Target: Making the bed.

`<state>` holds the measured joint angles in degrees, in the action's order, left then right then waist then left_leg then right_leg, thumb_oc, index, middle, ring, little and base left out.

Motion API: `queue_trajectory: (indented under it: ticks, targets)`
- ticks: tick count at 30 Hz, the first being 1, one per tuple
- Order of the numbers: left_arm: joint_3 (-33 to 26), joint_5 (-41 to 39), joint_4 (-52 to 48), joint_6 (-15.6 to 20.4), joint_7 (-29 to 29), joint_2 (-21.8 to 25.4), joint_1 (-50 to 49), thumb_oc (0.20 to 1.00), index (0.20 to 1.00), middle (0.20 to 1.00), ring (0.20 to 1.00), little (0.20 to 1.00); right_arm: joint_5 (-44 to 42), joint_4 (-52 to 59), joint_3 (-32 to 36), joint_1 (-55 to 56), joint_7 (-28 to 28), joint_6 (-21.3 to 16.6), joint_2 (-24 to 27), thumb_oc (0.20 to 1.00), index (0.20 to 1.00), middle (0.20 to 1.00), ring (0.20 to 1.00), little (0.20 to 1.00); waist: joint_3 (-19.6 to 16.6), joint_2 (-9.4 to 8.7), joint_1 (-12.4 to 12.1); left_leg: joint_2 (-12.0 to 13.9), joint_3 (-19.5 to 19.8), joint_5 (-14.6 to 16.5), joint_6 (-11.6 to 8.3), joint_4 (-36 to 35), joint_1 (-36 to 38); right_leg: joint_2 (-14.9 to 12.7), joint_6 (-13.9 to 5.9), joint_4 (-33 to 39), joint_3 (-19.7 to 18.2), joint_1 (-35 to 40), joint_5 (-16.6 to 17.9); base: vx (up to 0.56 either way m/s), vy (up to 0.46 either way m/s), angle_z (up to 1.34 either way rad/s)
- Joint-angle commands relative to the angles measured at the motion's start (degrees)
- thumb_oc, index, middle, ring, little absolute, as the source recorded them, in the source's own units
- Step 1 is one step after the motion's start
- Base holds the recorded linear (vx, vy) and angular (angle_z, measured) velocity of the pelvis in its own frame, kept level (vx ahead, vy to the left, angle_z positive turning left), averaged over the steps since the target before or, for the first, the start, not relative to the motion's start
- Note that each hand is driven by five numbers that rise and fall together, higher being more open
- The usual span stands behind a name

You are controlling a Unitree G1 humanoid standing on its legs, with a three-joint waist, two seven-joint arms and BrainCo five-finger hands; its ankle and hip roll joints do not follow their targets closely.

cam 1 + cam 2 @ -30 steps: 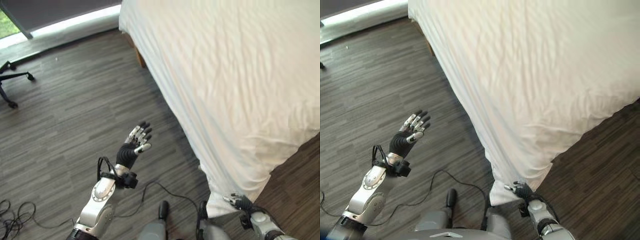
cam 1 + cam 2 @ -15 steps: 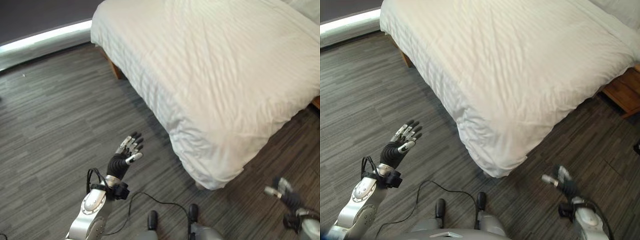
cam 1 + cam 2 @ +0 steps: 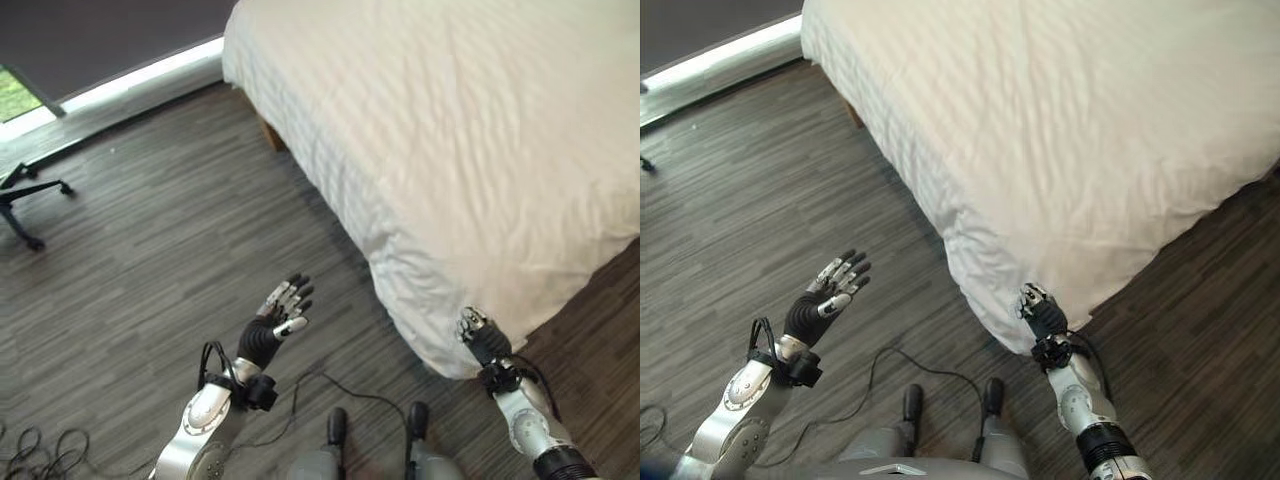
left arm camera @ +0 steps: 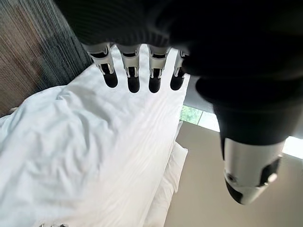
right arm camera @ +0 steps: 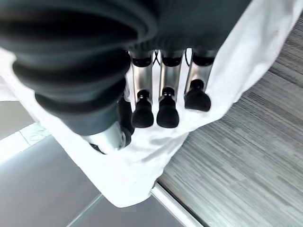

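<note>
Two hands show in the left eye view. The left hand point(image 3: 276, 323) is raised over the dark wood-grain floor point(image 3: 140, 260), well apart from the bed point(image 3: 480, 140), with its fingers point(image 3: 290, 297) straight and fanned and nothing in them. The bed fills the upper right, covered by a white duvet point(image 3: 470, 170) that hangs over its near corner. The right hand point(image 3: 478, 335) sits just at that hanging corner, low on the white cloth. A black chair base point(image 3: 25, 195) stands on the floor at the far left, near a bright strip of window.

From the right eye view the same layout shows: the left hand point(image 3: 828, 301) open-palmed above the floor, the right hand point(image 3: 1040, 312) against the lowest fold of the duvet point(image 3: 1070, 150) at the bed's corner. Whether its fingers touch the cloth or sit just in front of it cannot be told here.

Along the left wrist view, the fingers point(image 4: 133, 71) point straight out in a row, thumb point(image 4: 248, 161) apart, holding nothing; past them lie the white duvet point(image 4: 80, 156) and a pillow point(image 4: 168, 182) at its far end.

Along the right wrist view, the fingers point(image 5: 166, 94) bend partway over a flap of white duvet point(image 5: 227, 66), their dark tips close to the cloth, the thumb near them. No fold is seen pinched between them. Grey floor point(image 5: 251, 161) lies beyond the flap.
</note>
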<state>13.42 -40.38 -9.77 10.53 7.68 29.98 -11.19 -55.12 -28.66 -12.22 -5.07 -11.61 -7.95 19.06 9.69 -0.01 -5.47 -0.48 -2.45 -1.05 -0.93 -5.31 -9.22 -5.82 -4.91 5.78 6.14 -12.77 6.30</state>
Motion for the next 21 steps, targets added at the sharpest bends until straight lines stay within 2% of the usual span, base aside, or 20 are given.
queue_trajectory:
  ticks: [1, 8, 16, 21]
  targets:
    - [-1.46, -2.30, -1.04, 2.60, 1.10, -0.34, 3.32, 1.000, 1.000, 1.000, 1.000, 1.000, -3.15, 2.79, 2.72, -3.56, -1.58, -1.83, 0.96, 0.200, 0.200, 0.200, 0.200, 0.200, 2.05, 0.06, -0.31, -4.55, 3.09, 0.70, 3.95, 0.31, -1.33, 5.75, 2.37, -0.78, 1.49, 2.10, -5.28, 0.00, 0.000, 0.00]
    - [-0.40, -2.76, -1.02, 3.24, 0.34, -0.81, 4.79, 1.000, 1.000, 1.000, 1.000, 1.000, -4.41, 1.39, 4.21, -13.12, 1.47, -4.39, 3.77, 0.200, 0.200, 0.200, 0.200, 0.200, 4.15, 1.11, -1.40, -4.48, 2.75, -0.38, 3.82, 0.31, -3.95, 5.73, 2.55, -0.78, 1.01, -0.73, -4.17, -0.02, -0.010, -0.01]
    - [0.04, -2.33, -0.98, 3.26, 0.37, -0.95, 5.00, 1.000, 1.000, 1.000, 1.000, 1.000, -5.20, 4.37, 5.23, -15.96, 1.96, -5.72, 4.68, 0.200, 0.200, 0.200, 0.200, 0.200, 4.48, 1.26, -1.50, -4.36, 2.84, -0.44, 3.76, 0.31, -4.44, 5.81, 2.67, -0.78, 1.09, -1.23, -4.21, 0.02, -0.011, 0.00]
    - [0.36, -2.31, -0.57, 3.27, 0.24, -0.75, 5.45, 1.000, 1.000, 1.000, 1.000, 1.000, -3.07, 1.19, 4.88, -16.11, 3.08, -5.41, 5.51, 0.200, 0.200, 0.200, 0.200, 0.200, 4.99, 1.52, -1.36, -4.41, 2.78, -0.51, 3.74, 0.31, -4.86, 5.80, 2.70, -0.78, 0.93, -1.73, -4.23, 0.01, -0.005, 0.00]
